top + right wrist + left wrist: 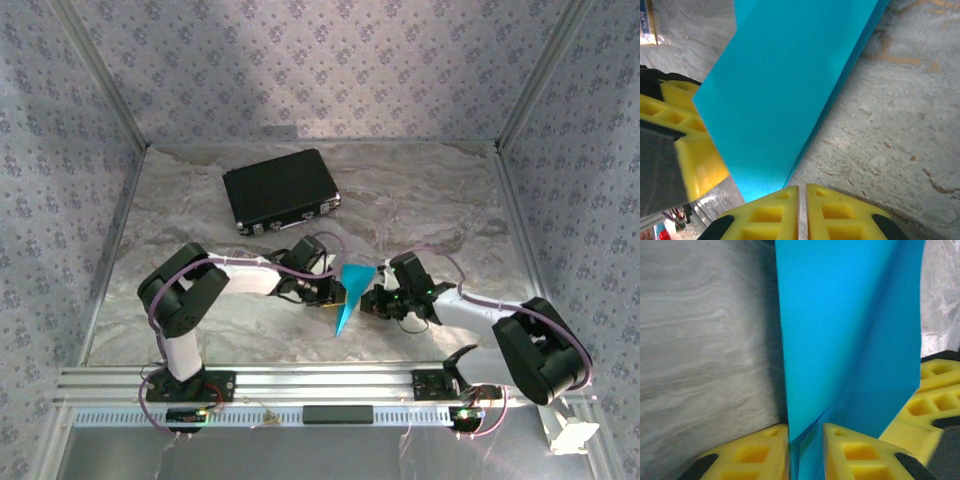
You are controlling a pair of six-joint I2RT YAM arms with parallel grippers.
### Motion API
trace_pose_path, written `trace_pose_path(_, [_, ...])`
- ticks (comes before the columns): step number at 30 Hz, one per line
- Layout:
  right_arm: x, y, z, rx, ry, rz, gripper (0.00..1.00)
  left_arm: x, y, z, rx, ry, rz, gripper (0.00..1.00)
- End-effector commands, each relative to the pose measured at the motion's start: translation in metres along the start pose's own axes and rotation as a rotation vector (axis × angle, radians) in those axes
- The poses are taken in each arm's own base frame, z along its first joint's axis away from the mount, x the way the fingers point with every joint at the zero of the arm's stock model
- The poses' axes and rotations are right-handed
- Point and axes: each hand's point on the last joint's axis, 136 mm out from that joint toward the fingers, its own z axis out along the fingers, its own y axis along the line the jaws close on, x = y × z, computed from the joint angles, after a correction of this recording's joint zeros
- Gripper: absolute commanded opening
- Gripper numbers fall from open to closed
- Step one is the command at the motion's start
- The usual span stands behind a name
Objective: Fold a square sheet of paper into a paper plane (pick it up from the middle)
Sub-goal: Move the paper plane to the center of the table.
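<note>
The pointed cyan-blue paper plane [349, 296], between the jaws of the yellow-padded left gripper [805, 432] beside the clenched right gripper [801, 190], faces no opposing pulls.

High rear overview of table [430, 200]; both wrist cameras close on paper plane [840, 330].

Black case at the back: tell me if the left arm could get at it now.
Probably not yet: the table up to the black case looks bare, but the left end effector is partly open around the folded cyan-blue paper.
</note>
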Motion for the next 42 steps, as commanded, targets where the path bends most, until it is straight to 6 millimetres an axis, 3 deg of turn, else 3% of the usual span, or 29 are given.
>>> trace_pose_path(1, [0.000, 0.006, 0.004, -0.014, 0.023, -0.013, 0.12, 0.003, -0.008, 0.006, 0.032, 0.036, 0.015, 0.24])
trace_pose_path(15, [0.004, 0.001, 0.013, -0.008, 0.049, 0.005, 0.10, 0.007, -0.015, 0.010, 0.096, 0.059, 0.012, 0.23])
trace_pose_path(24, [-0.002, 0.001, 0.010, -0.005, 0.023, 0.012, 0.10, 0.005, -0.022, 0.005, 0.083, 0.034, 0.057, 0.10])
trace_pose_path(31, [-0.015, -0.010, -0.010, 0.066, -0.072, 0.032, 0.10, -0.009, -0.021, -0.028, -0.141, -0.109, 0.161, 0.06])
trace_pose_path(36, [-0.024, -0.010, -0.022, 0.070, -0.125, 0.048, 0.10, -0.017, 0.020, -0.061, -0.480, -0.181, 0.130, 0.04])
trace_pose_path(42, [-0.030, -0.003, -0.025, 0.056, -0.137, 0.045, 0.10, -0.020, 0.030, -0.078, -0.620, -0.218, 0.148, 0.04])
